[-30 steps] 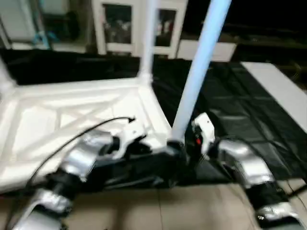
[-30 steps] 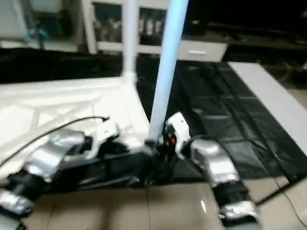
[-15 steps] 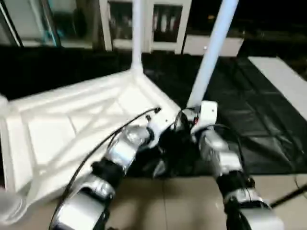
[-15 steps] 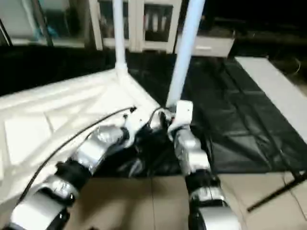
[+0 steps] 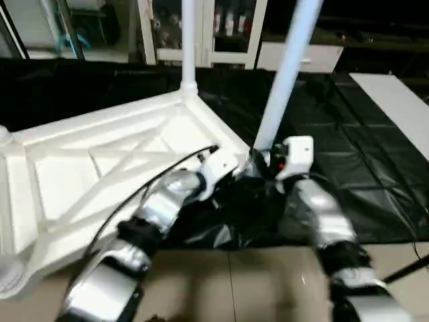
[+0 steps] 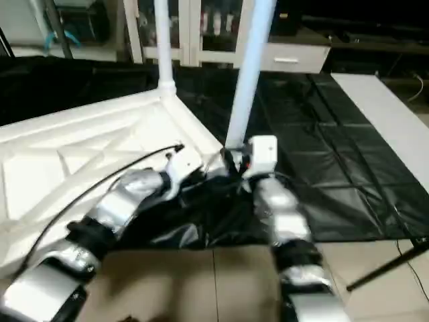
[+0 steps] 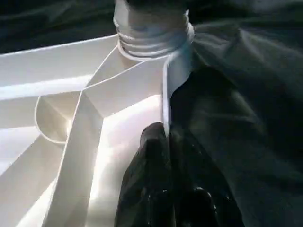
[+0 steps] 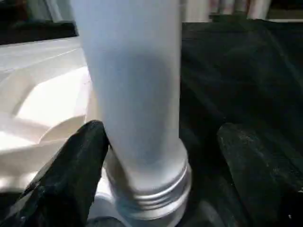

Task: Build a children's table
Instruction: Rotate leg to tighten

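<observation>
Straddling the near-right table leg [image 8: 135, 104], the right end effector [image 8: 161, 161] is spread wide; the left end effector [image 7: 165, 156] is pinched on the tabletop's rim [image 7: 165, 94].

black table sheet [image 5: 348, 168], glass-door cabinet [image 5: 201, 27]

Head pair overhead; wrists close on leg [image 8: 137, 109].

Near leg [image 5: 285, 74] cut off by top edge, base hidden behind grippers. Far leg [image 5: 188, 40] cut off too. Tabletop [image 5: 80, 174] runs past left edge.
</observation>
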Available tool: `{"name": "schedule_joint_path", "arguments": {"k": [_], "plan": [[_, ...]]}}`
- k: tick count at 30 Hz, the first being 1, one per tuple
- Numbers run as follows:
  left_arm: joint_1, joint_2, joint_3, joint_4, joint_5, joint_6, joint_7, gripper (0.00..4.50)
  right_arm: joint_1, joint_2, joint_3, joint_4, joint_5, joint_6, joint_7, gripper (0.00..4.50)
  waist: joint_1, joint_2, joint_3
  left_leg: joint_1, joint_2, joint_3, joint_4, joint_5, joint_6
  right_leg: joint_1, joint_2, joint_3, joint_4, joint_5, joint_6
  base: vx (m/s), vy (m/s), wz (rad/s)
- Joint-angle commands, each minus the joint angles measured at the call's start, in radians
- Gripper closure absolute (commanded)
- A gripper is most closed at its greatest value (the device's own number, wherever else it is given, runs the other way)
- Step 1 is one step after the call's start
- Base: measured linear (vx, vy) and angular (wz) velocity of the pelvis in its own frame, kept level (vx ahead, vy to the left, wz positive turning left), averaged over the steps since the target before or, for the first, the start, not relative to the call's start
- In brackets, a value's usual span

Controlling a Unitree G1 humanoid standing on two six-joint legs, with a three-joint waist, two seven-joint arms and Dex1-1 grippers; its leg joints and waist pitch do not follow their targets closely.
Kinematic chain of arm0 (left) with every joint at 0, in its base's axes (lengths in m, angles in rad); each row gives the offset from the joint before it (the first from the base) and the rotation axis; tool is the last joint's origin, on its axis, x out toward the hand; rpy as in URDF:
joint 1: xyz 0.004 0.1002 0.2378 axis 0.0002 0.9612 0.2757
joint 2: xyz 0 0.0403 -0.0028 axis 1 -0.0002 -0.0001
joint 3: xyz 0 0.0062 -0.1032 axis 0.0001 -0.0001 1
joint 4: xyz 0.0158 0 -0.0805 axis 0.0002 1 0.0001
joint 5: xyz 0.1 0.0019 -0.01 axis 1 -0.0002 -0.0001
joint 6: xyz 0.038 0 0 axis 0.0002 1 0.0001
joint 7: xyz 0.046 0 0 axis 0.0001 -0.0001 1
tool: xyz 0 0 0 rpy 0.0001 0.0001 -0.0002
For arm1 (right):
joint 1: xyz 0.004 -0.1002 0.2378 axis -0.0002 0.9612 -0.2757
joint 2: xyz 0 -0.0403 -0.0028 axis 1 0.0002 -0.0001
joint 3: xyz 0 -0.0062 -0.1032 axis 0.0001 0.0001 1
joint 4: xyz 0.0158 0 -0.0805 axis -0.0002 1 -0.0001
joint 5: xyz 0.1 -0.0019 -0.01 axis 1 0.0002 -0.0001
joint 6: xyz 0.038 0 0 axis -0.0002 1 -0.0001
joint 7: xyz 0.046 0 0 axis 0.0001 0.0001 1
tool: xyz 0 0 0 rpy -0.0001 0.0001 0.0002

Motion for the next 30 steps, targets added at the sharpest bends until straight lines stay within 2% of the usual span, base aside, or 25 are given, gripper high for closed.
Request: {"name": "schedule_joint_path", "arguments": {"k": [1,2,3,4,5,6,7,8,9,10,11,13,14,15,17,20,30], "plan": [[0.066,0.053,-0.044,-0.041,-0.035,0.018,-0.167,4.50,0.052,-0.090,0.054,-0.101,0.019,0.049,0.221,0.19,0.006,-0.001,-0.064,0.008,0.037,-0.005,-0.067,-0.112,0.084,0.066,-0.047,0.050,-0.065,0.035,-0.249,0.000,0.000,0.00],[0.066,0.053,-0.044,-0.041,-0.035,0.018,-0.167,4.50,0.052,-0.090,0.054,-0.101,0.019,0.049,0.221,0.19,0.004,-0.001,-0.060,0.007,0.041,-0.005,-0.070,-0.118,0.086,0.060,-0.049,0.053,-0.066,0.030,-0.249,0.000,0.000,0.00],[0.082,0.076,-0.054,-0.063,-0.053,0.018,-0.232,4.50,0.082,-0.132,0.090,-0.146,0.030,0.070,0.323,0.11,0.004,0.001,-0.060,0.011,0.040,-0.004,-0.071,-0.133,0.080,0.057,-0.048,0.052,-0.068,0.008,-0.251,0.000,0.000,0.00],[0.097,0.105,-0.068,-0.088,-0.067,0.007,-0.296,4.50,0.114,-0.184,0.131,-0.200,0.040,0.084,0.426,0.04,0.010,-0.001,-0.061,0.012,0.040,-0.006,-0.069,-0.148,0.081,0.063,-0.048,0.051,-0.071,-0.011,-0.246,0.000,0.000,0.00],[0.097,0.105,-0.068,-0.088,-0.067,0.007,-0.296,4.50,0.114,-0.184,0.131,-0.200,0.040,0.084,0.426,0.04,0.009,-0.001,-0.059,0.009,0.043,-0.006,-0.070,-0.148,0.082,0.061,-0.050,0.054,-0.069,-0.011,-0.242,0.000,0.000,0.00],[0.112,0.133,-0.080,-0.117,-0.088,-0.006,-0.365,4.50,0.140,-0.231,0.167,-0.245,0.046,0.090,0.505,0.04,0.007,0.002,-0.056,0.010,0.043,-0.007,-0.076,-0.174,0.074,0.059,-0.051,0.051,-0.075,-0.056,-0.238,0.000,0.000,0.00],[0.126,0.163,-0.092,-0.153,-0.113,-0.010,-0.435,4.50,0.155,-0.271,0.194,-0.273,0.045,0.086,0.563,0.04,0.007,-0.001,-0.056,0.013,0.045,-0.007,-0.076,-0.197,0.062,0.056,-0.053,0.053,-0.078,-0.094,-0.235,0.000,0.000,0.00],[0.126,0.163,-0.092,-0.153,-0.113,-0.010,-0.435,4.50,0.155,-0.271,0.194,-0.273,0.045,0.086,0.563,0.04,0.008,0.000,-0.054,0.012,0.046,-0.008,-0.079,-0.204,0.057,0.057,-0.053,0.053,-0.079,-0.112,-0.232,0.000,0.000,0.00],[0.140,0.200,-0.108,-0.198,-0.136,0.011,-0.509,4.50,0.165,-0.307,0.214,-0.296,0.049,0.095,0.617,0.04,0.008,0.001,-0.053,0.013,0.046,-0.009,-0.081,-0.228,0.045,0.054,-0.054,0.054,-0.082,-0.152,-0.228,0.000,0.000,0.00],[0.140,0.200,-0.108,-0.198,-0.136,0.011,-0.509,4.50,0.165,-0.307,0.214,-0.296,0.049,0.095,0.617,0.04,0.006,0.000,-0.053,0.012,0.046,-0.009,-0.083,-0.233,0.042,0.055,-0.053,0.054,-0.083,-0.162,-0.227,0.000,0.000,0.00],[0.152,0.239,-0.127,-0.240,-0.150,0.039,-0.583,4.50,0.167,-0.333,0.228,-0.309,0.045,0.099,0.664,0.04,0.006,0.002,-0.055,0.016,0.048,-0.008,-0.083,-0.229,0.032,0.051,-0.053,0.055,-0.081,-0.153,-0.231,0.000,0.000,0.00],[0.164,0.286,-0.149,-0.288,-0.157,0.079,-0.664,4.50,0.166,-0.362,0.247,-0.325,0.035,0.105,0.737,0.04,0.006,0.003,-0.055,0.018,0.049,-0.007,-0.082,-0.215,0.035,0.049,-0.051,0.055,-0.076,-0.123,-0.242,0.000,0.000,0.00],[0.164,0.286,-0.149,-0.288,-0.157,0.079,-0.664,4.50,0.166,-0.362,0.247,-0.325,0.035,0.105,0.737,0.04,0.005,0.003,-0.055,0.014,0.046,-0.006,-0.080,-0.200,0.043,0.052,-0.048,0.055,-0.072,-0.093,-0.251,0.000,0.000,0.00],[0.164,0.289,-0.151,-0.291,-0.157,0.082,-0.670,4.50,0.165,-0.364,0.249,-0.326,0.032,0.103,0.743,0.04,0.006,0.003,-0.054,0.015,0.045,-0.005,-0.079,-0.194,0.047,0.049,-0.049,0.056,-0.074,-0.083,-0.256,0.000,0.000,0.00],[0.166,0.296,-0.155,-0.302,-0.159,0.093,-0.685,4.50,0.160,-0.371,0.258,-0.327,0.026,0.102,0.764,0.04,0.009,0.000,-0.055,0.015,0.045,-0.005,-0.079,-0.188,0.045,0.052,-0.051,0.055,-0.074,-0.087,-0.257,0.000,0.000,0.00],[0.170,0.303,-0.157,-0.322,-0.165,0.105,-0.700,4.50,0.151,-0.389,0.285,-0.330,0.029,0.111,0.807,0.04,0.011,0.001,-0.056,0.015,0.045,-0.005,-0.079,-0.183,0.042,0.054,-0.051,0.054,-0.073,-0.090,-0.255,0.000,0.000,0.00],[0.171,0.300,-0.155,-0.343,-0.157,0.116,-0.677,4.50,0.127,-0.392,0.302,-0.295,0.014,0.111,0.856,1.07,0.016,0.001,-0.059,0.014,0.043,-0.004,-0.074,-0.153,0.051,0.055,-0.050,0.054,-0.068,-0.053,-0.264,0.000,0.000,0.00]]}}
